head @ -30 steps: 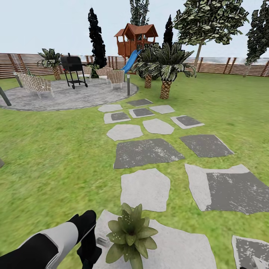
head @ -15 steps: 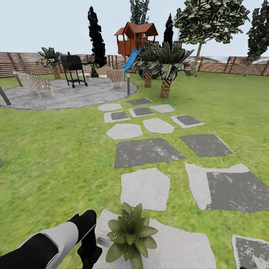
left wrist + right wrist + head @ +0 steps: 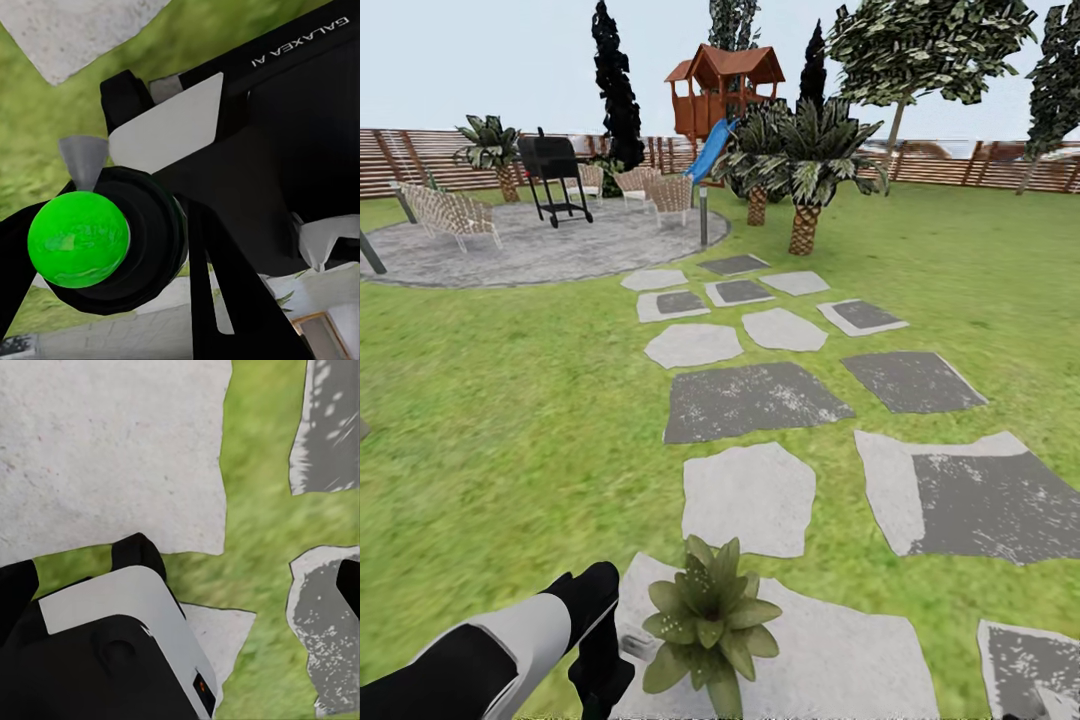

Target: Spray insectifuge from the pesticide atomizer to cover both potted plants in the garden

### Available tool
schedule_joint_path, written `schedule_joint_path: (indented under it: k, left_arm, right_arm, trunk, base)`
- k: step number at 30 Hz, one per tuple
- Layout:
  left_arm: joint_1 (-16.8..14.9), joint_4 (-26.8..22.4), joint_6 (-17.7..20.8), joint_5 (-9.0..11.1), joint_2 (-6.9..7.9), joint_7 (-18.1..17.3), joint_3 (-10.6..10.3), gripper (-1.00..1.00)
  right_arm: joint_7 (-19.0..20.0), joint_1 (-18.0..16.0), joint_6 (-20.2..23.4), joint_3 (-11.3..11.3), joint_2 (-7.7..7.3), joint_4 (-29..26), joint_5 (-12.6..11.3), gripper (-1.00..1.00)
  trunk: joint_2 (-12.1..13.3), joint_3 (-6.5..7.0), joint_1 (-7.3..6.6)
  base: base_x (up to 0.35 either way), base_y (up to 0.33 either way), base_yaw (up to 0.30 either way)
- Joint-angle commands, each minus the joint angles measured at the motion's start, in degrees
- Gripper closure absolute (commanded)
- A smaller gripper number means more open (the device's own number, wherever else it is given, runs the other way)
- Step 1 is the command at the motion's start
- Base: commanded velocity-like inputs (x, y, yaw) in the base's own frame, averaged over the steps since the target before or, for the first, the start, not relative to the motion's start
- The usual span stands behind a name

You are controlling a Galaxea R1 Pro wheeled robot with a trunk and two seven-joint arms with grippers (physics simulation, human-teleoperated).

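Observation:
One potted plant (image 3: pixel 708 625), a low rosette of olive leaves, stands on a pale stepping stone (image 3: pixel 840 660) right in front of me. My left gripper (image 3: pixel 605 665) hangs just left of it, seen from behind. A small pale grey piece of the pesticide atomizer (image 3: pixel 635 645) sticks out past the gripper toward the plant. In the left wrist view the gripper is shut on a dark round body with a bright green end (image 3: pixel 79 238). In the right wrist view my right gripper (image 3: pixel 182 581) faces the ground, its dark fingers (image 3: pixel 349 577) wide apart.
Grey stepping stones (image 3: pixel 750 400) lead across the lawn to a round paved patch (image 3: pixel 540 250) with a black grill (image 3: pixel 555 180) and wicker chairs (image 3: pixel 450 215). Palm plants (image 3: pixel 805 175), a wooden play tower (image 3: pixel 725 95) and a slatted fence (image 3: pixel 960 165) stand beyond.
The head view has shifted slightly, so the far garden sits a little higher. The left arm, the atomizer and the plant keep their places.

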Motion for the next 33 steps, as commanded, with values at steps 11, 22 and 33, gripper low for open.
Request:
schedule_joint_path:
  k: [11,22,33]
  left_arm:
    - [0.0,-0.1,0.2,-0.7,-0.01,-0.5,0.0,1.0]
    - [-2.6,0.0,0.2,-1.1,0.11,-0.5,-0.6,1.0]
    - [-5.0,0.3,0.2,-1.1,0.01,-0.5,-14.4,1.0]
  right_arm:
    - [0.6,0.0,0.1,-0.1,0.0,0.0,0.6,-1.0]
    - [0.6,0.0,0.1,-0.1,0.0,0.0,0.6,-1.0]
    - [0.6,0.0,0.1,-0.1,0.0,0.0,0.6,-1.0]
  trunk:
    - [0.0,-0.24,-0.01]
    - [0.0,-0.24,-0.01]
    - [0.0,-0.24,-0.01]
  base:
    - [0.0,-0.115,0.0]
    - [0.0,-0.001,0.0]
    - [0.0,0.0,0.0]
